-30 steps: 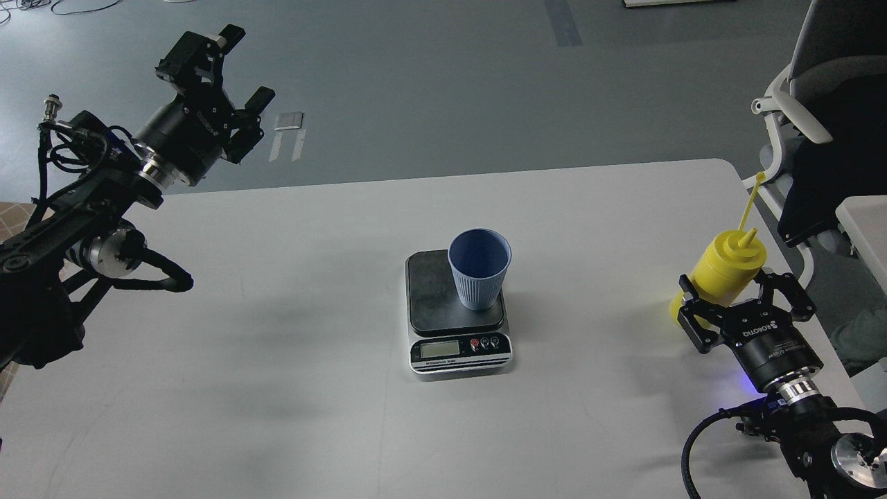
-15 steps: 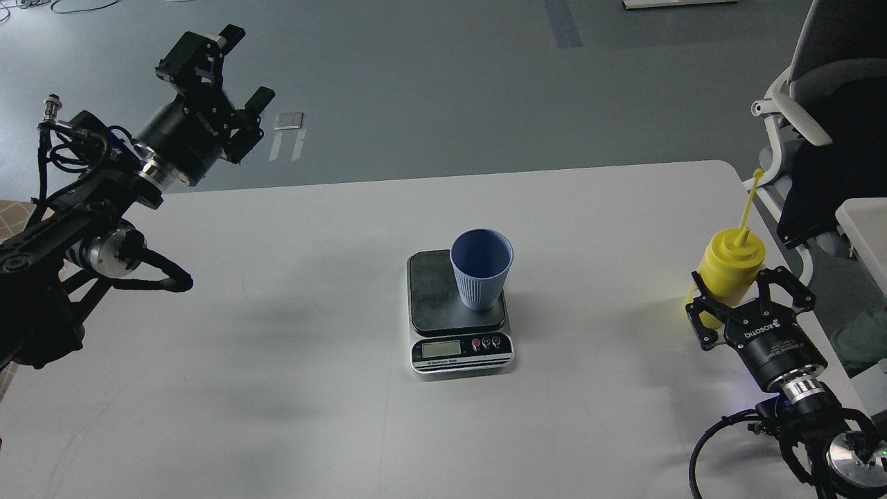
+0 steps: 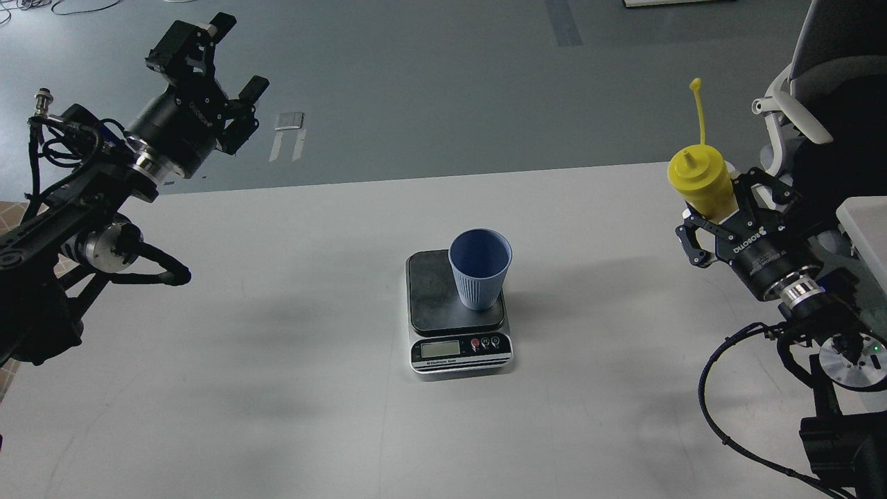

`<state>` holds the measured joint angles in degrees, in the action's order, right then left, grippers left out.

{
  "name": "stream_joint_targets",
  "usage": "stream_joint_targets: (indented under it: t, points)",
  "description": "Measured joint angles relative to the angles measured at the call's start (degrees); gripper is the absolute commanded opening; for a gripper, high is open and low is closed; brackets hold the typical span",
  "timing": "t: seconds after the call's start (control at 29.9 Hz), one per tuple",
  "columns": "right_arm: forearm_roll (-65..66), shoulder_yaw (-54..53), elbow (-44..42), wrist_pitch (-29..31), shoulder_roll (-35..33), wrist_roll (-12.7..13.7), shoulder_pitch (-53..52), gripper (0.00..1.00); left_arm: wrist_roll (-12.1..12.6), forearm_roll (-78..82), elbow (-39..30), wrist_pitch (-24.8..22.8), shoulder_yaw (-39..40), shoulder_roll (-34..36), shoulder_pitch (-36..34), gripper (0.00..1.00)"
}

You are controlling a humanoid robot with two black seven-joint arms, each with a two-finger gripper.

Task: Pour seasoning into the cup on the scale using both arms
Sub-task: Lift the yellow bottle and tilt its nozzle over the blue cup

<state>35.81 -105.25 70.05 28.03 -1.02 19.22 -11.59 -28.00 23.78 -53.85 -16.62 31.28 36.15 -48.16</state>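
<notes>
The blue ribbed cup [image 3: 479, 268] stands upright on the dark platform of the scale [image 3: 457, 315] at the table's middle, toward the platform's right side. My right gripper [image 3: 714, 204] is shut on the yellow seasoning bottle [image 3: 701, 180] and holds it upright in the air at the right, well right of the cup. Its cap tether [image 3: 700, 114] sticks straight up. My left gripper [image 3: 225, 59] is open and empty, raised at the far left beyond the table's back edge.
The white table [image 3: 277, 360] spreads around the scale. An office chair [image 3: 811, 104] stands just beyond the table's right edge, close behind my right gripper. Grey floor with tape marks [image 3: 290, 132] lies behind the table.
My right gripper has lifted the yellow bottle off the table, up and slightly back, and the bottle now stands upright in the air. My left arm shifted slightly up and left.
</notes>
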Motion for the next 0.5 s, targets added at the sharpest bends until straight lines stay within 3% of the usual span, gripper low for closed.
stream_joint_targets:
  t: [0.2, 0.5]
  points:
    - [15.19, 0.57, 4.81, 0.00, 0.26, 0.11, -5.76, 0.00, 0.00, -0.05, -0.31, 0.01, 0.31, 0.05, 0.00, 0.98]
    - [36.90, 3.93, 11.88, -0.03, 1.01, -0.19, -6.33, 0.00, 0.00, -0.29, -1.19, 0.01, 1.28, 1.20, 0.69, 0.99]
